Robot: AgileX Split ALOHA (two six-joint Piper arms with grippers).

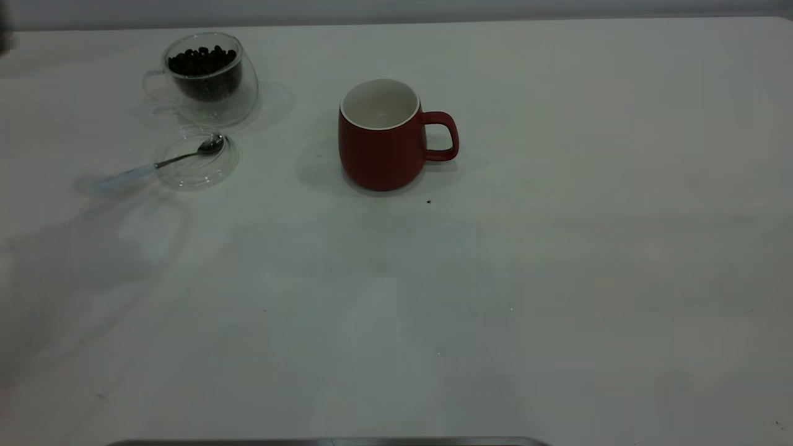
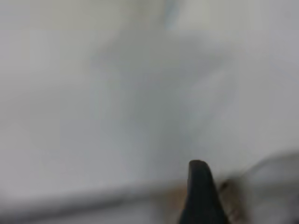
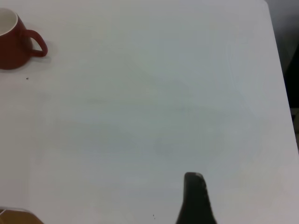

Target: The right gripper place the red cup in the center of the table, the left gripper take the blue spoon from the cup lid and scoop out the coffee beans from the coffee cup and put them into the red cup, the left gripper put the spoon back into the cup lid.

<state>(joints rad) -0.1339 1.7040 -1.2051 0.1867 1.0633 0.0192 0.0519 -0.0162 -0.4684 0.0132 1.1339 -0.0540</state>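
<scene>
**Mug in the middle, spoon waiting on the lid**

From the outside camera, neither arm shows over the desk. The red mug stands upright near the middle, handle toward the right arm's side, its white inside bare. Off toward the left arm's side sits the glass cup with its heap of coffee beans, and just beside it, nearer the camera, the clear lid. The spoon lies with its metal bowl on the lid and its pale handle sticking out past the rim onto the desk.

Over to the left wrist camera: a smeared view, one dark finger of the left tool above plain white. I cannot tell whether that tool is spread or closed.

Right wrist camera now: one finger of the right tool too, well apart from the mug, carrying nothing visible; spread or closed, I cannot tell.

I'd say mug placement looks done and the spoon pickup is next. The risk: that thin handle lies flat, so a clumsy pinch could skid it, drag the light lid, or knock the glass cup close by.
</scene>
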